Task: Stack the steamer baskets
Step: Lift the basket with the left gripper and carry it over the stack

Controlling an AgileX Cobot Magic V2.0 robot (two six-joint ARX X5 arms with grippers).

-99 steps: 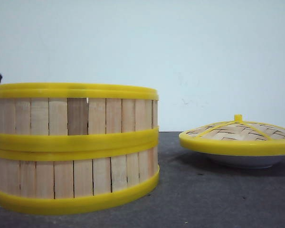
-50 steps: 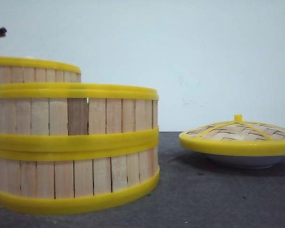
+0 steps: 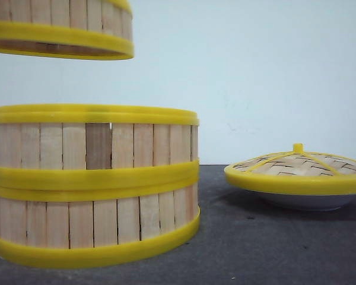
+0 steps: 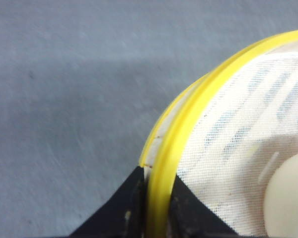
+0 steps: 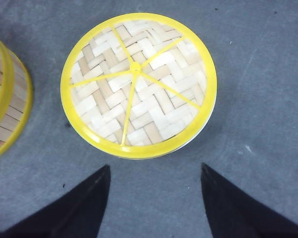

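Two steamer baskets stand stacked on the dark table at the left, the upper one (image 3: 95,142) on the lower one (image 3: 95,222); part of this stack (image 5: 7,99) shows in the right wrist view. A third steamer basket (image 3: 65,29) hangs in the air above the stack, toward its left. My left gripper (image 4: 156,183) is shut on that basket's yellow rim (image 4: 188,119), one finger inside the wall and one outside. My right gripper (image 5: 155,171) is open over bare table, just short of the woven lid (image 5: 138,84).
The domed woven lid (image 3: 296,172) with yellow rim and knob lies on a white plate (image 3: 308,202) at the right of the table. A pale round object (image 4: 288,198) sits inside the lifted basket on its white mesh floor.
The third basket has risen from behind the stack at the left to well above it and has shifted slightly right. The stack and the lid have not moved.
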